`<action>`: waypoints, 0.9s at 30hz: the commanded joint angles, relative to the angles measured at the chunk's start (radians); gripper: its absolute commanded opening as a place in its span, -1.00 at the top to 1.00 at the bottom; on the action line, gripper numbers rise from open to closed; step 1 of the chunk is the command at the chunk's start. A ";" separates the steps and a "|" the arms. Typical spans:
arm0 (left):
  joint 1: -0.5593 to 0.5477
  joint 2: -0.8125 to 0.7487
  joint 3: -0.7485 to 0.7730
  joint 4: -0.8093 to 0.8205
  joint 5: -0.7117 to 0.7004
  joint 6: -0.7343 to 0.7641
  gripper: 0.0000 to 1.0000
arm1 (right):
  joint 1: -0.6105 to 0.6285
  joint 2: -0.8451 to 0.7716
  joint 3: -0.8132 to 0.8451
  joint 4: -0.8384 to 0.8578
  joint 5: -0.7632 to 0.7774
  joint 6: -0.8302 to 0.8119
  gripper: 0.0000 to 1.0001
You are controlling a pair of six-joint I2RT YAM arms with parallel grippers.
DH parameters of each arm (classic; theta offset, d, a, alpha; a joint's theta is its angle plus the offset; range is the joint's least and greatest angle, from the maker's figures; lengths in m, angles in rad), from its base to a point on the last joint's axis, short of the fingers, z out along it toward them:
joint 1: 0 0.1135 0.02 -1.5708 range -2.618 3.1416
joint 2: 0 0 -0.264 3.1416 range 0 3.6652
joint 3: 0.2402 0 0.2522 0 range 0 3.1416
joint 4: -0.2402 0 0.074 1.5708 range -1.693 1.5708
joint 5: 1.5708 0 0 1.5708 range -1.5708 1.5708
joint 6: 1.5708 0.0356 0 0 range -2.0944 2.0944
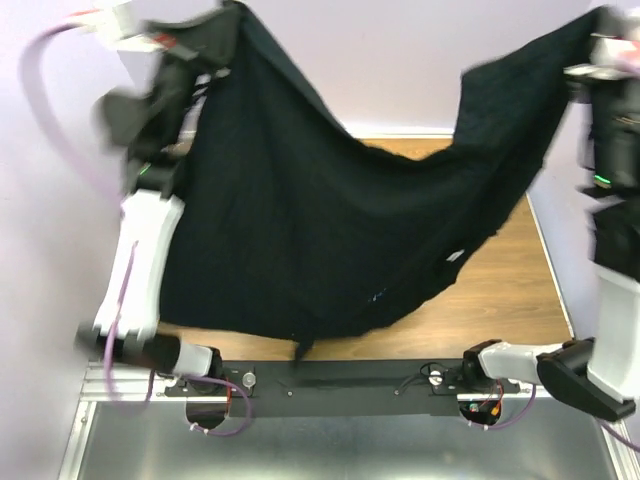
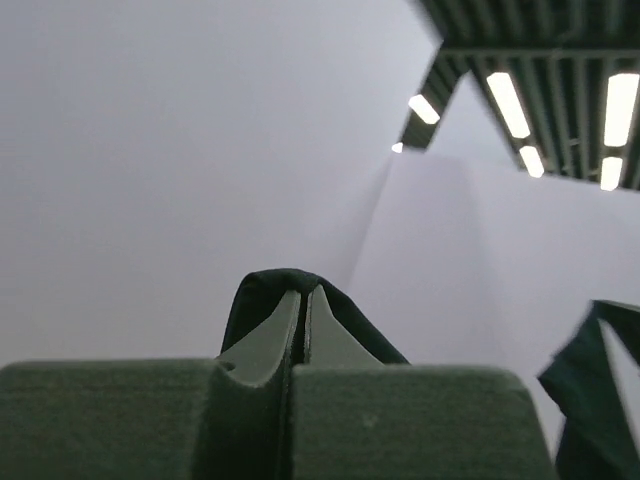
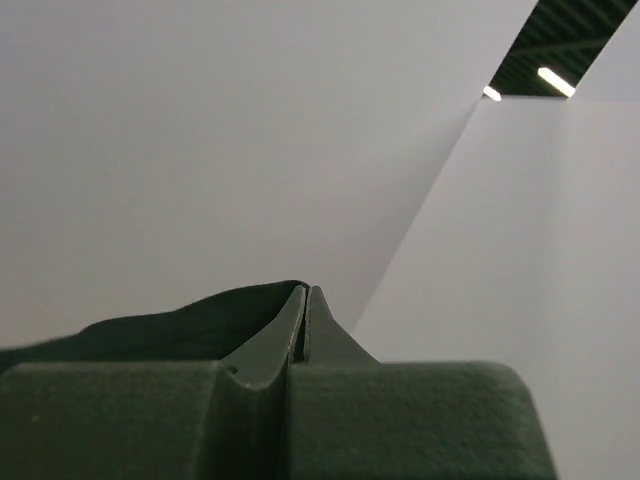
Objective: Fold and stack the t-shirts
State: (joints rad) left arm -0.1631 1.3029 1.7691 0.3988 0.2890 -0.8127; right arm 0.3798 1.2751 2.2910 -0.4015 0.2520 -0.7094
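One black t-shirt (image 1: 320,220) hangs spread between my raised arms, above the wooden worktop (image 1: 520,300). My left fingers (image 2: 311,312) are pinched tight on a fold of its upper left edge. My right fingers (image 3: 312,312) clamp its upper right edge the same way, and the middle sags low.

The t-shirt (image 1: 330,230) is plain black all over, save a small white tag (image 1: 456,256) and a small blue mark. The counter (image 1: 510,300) is warm brown wood grain, and the wall (image 1: 400,60) behind is pale lilac. The left claw (image 2: 303,296) and right claw (image 3: 305,291) look dark green, and the arms' cables (image 1: 121,300) are purple.
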 commanded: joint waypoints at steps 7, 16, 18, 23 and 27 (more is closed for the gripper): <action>0.011 0.617 0.044 -0.156 -0.120 -0.114 1.00 | -0.462 0.234 -0.261 0.151 -0.132 0.143 0.99; 0.008 0.835 0.208 -0.160 -0.100 -0.118 1.00 | -0.495 0.204 -0.476 0.156 -0.246 0.183 0.99; 0.007 0.822 0.205 -0.149 -0.065 -0.106 1.00 | -0.495 0.179 -0.489 0.155 -0.321 0.203 0.99; -0.004 0.632 0.040 -0.039 0.033 -0.106 1.00 | -0.495 0.067 -0.421 0.083 -0.535 0.290 0.99; -0.033 0.416 -0.095 0.031 0.102 -0.109 1.00 | -0.495 -0.016 -0.216 -0.026 -0.654 0.356 0.99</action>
State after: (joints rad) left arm -0.1665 1.9335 1.7615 0.2733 0.2897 -0.9264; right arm -0.1112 1.3785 1.9106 -0.3931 -0.2287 -0.4412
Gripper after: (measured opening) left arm 0.011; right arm 0.006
